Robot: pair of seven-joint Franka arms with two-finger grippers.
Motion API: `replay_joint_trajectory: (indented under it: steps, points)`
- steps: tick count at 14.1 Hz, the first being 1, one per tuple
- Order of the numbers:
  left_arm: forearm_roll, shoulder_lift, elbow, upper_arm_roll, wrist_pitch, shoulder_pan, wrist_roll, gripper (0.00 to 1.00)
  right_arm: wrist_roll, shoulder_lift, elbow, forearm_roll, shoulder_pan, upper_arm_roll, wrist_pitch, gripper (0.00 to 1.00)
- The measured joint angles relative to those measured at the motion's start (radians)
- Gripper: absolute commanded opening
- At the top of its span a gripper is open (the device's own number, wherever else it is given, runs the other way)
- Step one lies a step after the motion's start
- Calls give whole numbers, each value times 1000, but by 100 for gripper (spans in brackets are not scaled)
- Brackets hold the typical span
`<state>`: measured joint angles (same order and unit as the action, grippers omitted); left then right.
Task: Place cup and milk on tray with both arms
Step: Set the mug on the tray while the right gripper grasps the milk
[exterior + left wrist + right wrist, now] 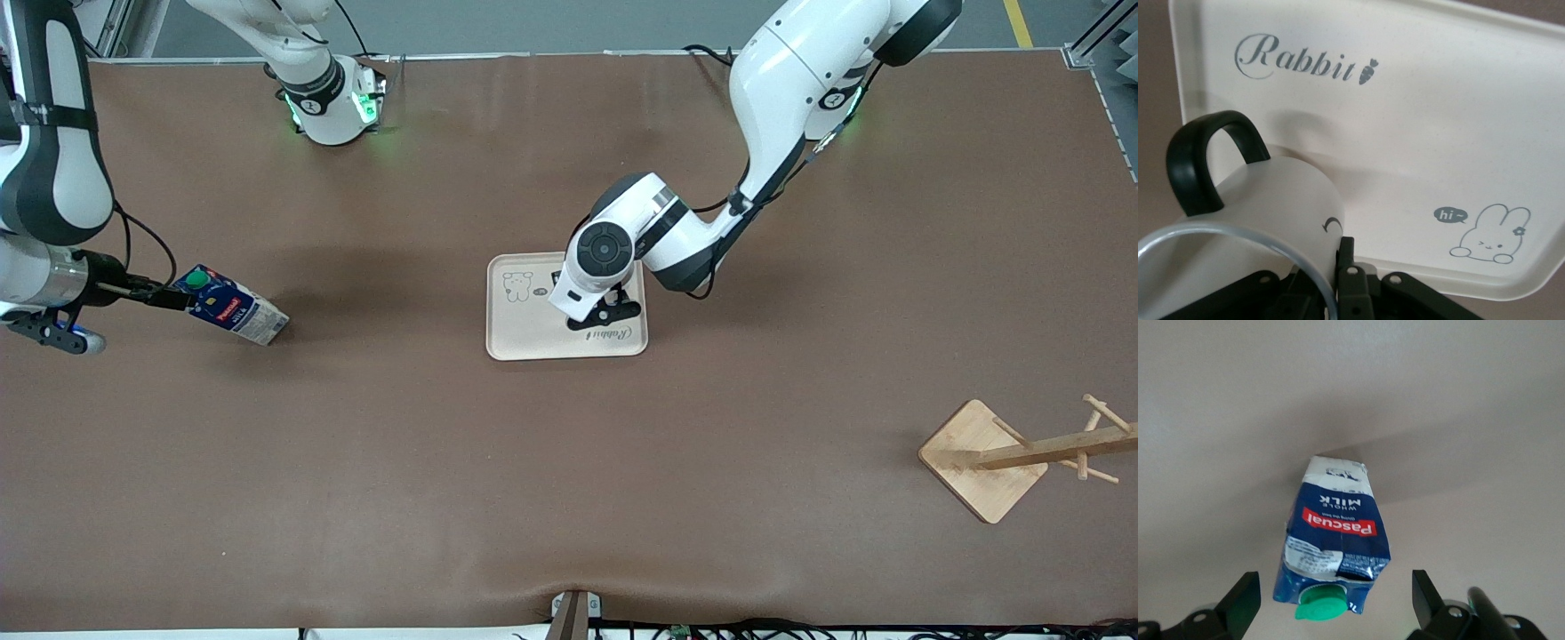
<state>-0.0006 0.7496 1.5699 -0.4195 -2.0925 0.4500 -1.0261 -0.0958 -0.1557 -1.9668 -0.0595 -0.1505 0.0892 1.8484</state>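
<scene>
The cream tray (524, 333) lies mid-table. My left gripper (605, 313) is over it, shut on the rim of the white cup. The cup is hidden under the wrist in the front view. In the left wrist view the cup (1271, 200), black handle up, is clamped by my left gripper (1335, 257) just over the tray (1438, 120). The blue milk (233, 308) stands upright on the table near the right arm's end. My right gripper (182, 293) is open at its green-capped top. In the right wrist view the milk (1335, 533) stands between the spread fingers of my right gripper (1335, 597), untouched.
A wooden rack (982, 458) with pegs stands near the left arm's end of the table, nearer to the front camera. Brown table (569, 462) stretches between the milk and the tray.
</scene>
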Motion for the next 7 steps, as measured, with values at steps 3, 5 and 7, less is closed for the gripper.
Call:
replay_joint_trajectory:
  steps: [3, 5, 7]
  points:
    - [0, 10, 0, 11, -2, 1, 0, 0, -2, 22, -72, -67, -21, 0, 44, 100]
    - [0, 10, 0, 18, -2, 0, -7, 0, -2, 23, -109, -98, -37, 1, 86, 100]
    - [0, 10, 0, 24, -2, 0, -21, 0, -2, 23, -139, -122, -41, 1, 114, 66]
